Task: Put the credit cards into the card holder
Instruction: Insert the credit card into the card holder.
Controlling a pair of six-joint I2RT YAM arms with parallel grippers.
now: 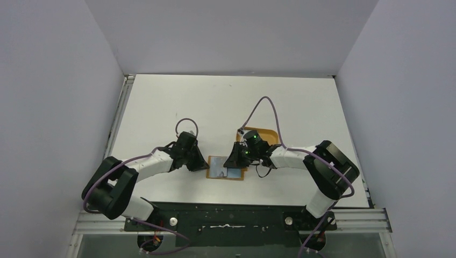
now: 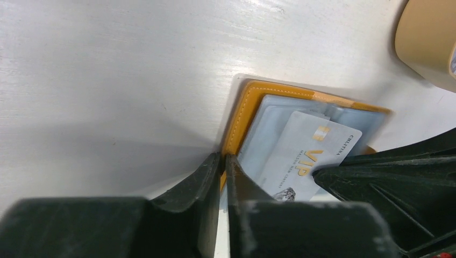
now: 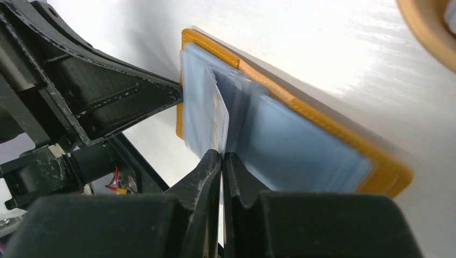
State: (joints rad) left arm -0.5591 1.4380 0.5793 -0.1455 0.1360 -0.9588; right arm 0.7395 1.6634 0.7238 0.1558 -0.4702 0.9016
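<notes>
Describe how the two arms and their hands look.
The left arm and right arm have black joints and white-wrapped links, each trailing a purple cable. Green lights glow at the right wrist. The left hand and right hand have matte black, tapered fingers.

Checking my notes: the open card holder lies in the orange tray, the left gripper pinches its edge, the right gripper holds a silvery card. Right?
Not quite: the top external view shows the card holder on the white table, beside the orange tray, not in it. The left gripper does pinch its edge and the right gripper holds the silvery card.
</notes>
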